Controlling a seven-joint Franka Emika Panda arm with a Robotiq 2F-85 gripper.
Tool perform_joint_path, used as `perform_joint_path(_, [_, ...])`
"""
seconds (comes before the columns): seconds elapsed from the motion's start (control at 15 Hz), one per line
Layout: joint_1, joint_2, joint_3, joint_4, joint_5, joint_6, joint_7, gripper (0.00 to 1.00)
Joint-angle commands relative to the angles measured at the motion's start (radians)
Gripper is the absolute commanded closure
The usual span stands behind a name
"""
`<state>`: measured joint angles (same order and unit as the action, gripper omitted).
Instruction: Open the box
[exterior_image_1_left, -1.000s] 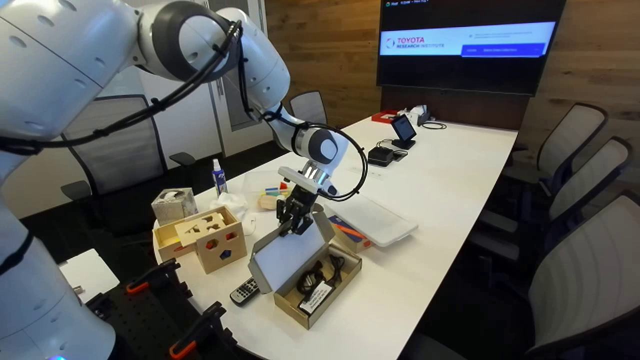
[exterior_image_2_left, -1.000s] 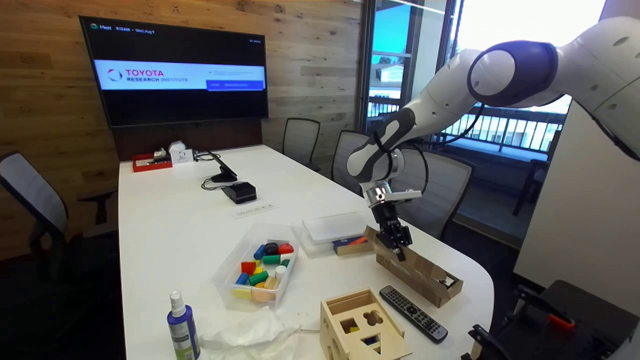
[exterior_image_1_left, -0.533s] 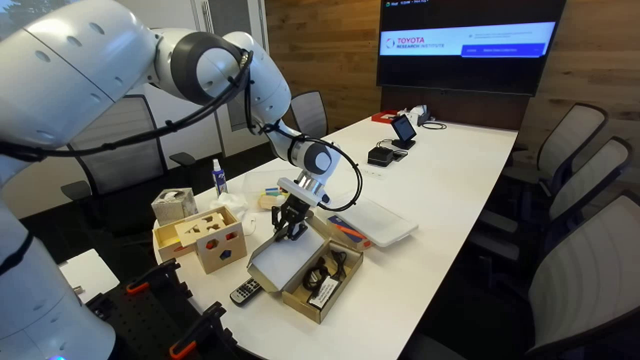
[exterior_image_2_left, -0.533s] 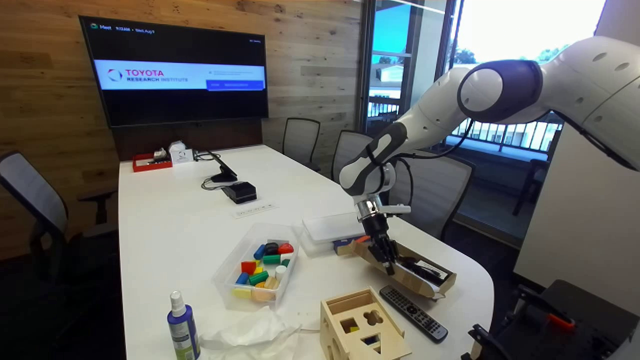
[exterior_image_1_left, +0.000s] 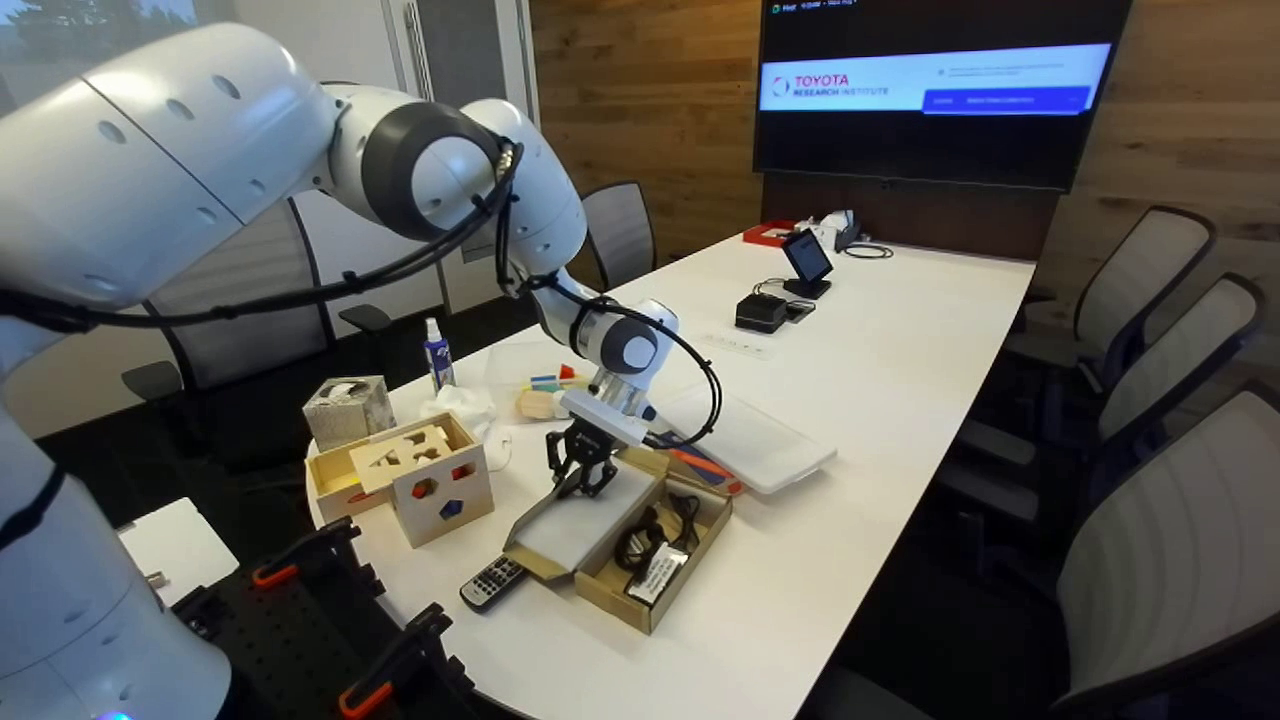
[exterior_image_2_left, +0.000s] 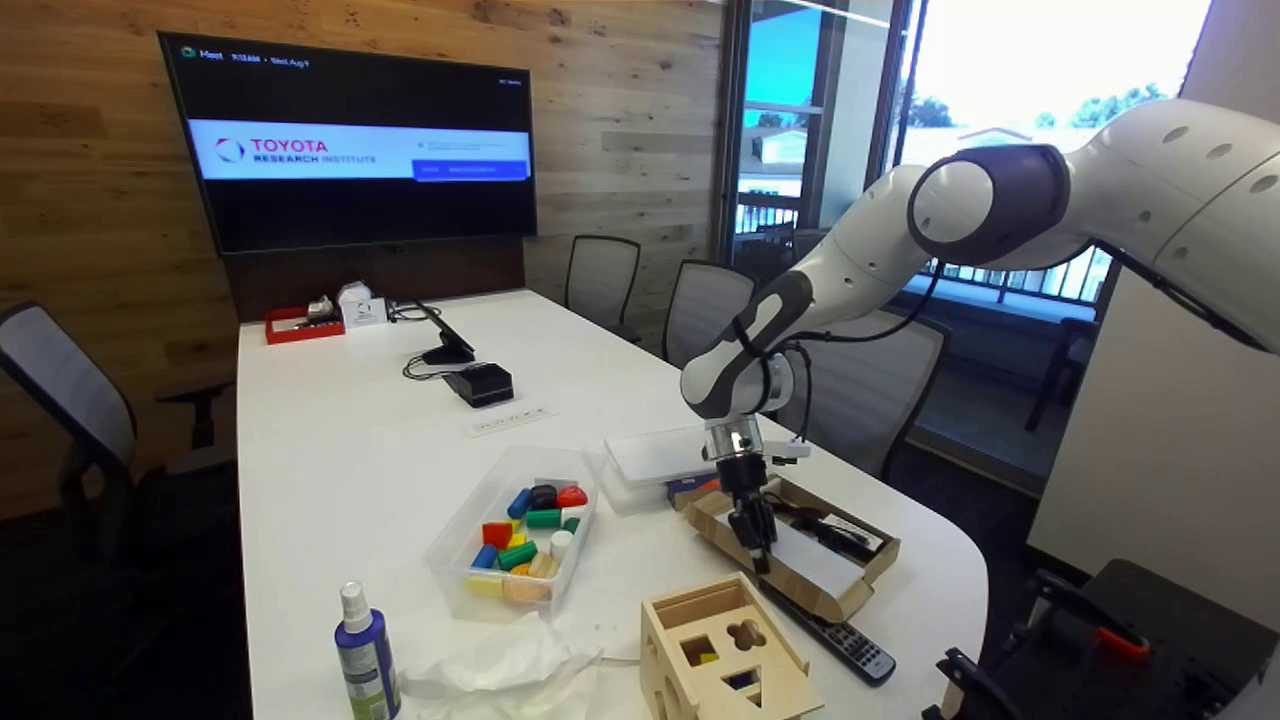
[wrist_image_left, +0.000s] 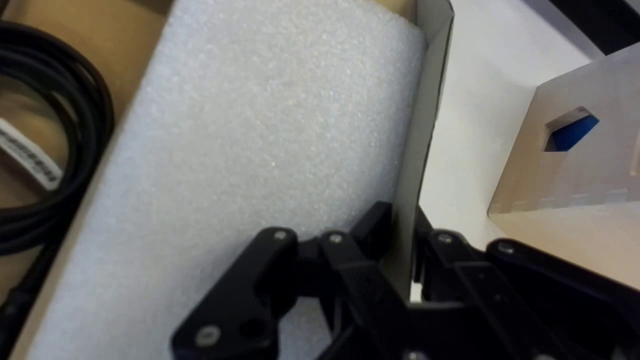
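In both exterior views, the lid has pivoted down to nearly level; the gripper is lower. In an exterior view, the box has shifted right. In an exterior view, the lid now partly hides the remote.

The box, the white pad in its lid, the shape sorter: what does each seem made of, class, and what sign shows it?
Box: apparently matt cardboard, from the thin tan walls and folded flaps.
White pad: probably foam, from its fine sparkling grain in the wrist view.
Shape sorter: likely smooth, pale wood, with thick cut edges at its holes; varnish can't be judged.
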<state>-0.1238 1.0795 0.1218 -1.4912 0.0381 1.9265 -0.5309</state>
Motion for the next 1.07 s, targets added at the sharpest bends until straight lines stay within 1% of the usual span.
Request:
perform_joint_path(0.0, [-0.030, 0.018, 0.023, -0.008, -0.006, 0.077, -0.071, 0.97])
perform_joint_path(0.33, [-0.052, 0.054, 0.031, 0.002, -0.005, 0.107, -0.110, 0.97])
perform_joint_path(0.53, [-0.063, 0.083, 0.036, 0.020, -0.010, 0.106, -0.153, 0.97])
perform_joint_path(0.93, [-0.074, 0.075, 0.043, 0.022, -0.004, 0.088, -0.208, 0.97])
perform_joint_path(1.0, [-0.079, 0.064, 0.048, 0.018, 0.002, 0.079, -0.217, 0.85])
